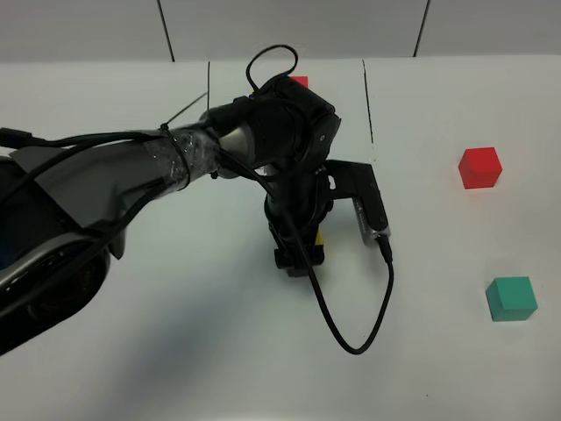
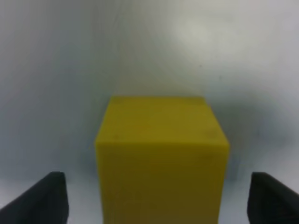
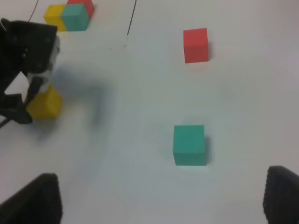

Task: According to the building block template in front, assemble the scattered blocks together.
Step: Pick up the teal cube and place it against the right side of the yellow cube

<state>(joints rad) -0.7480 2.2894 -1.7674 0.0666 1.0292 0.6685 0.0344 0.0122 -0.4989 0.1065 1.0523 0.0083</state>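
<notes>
Matte white tabletop, grey panelled wall along the top edge. The black left arm, partly wrapped in glossy film, reaches to centre. Its left fingers stand wide, flanking the smooth yellow cube without touching. The right fingers are wide, empty. The outlined template lies upper centre, with the red cube upper right and the teal cube lower right.

Matt, smooth yellow cube; smooth white table

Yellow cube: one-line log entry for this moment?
phase: pre-grasp | left gripper: open, straddling yellow cube | right gripper: open, empty | red cube, teal cube: loose, apart | assembly: under way
</notes>
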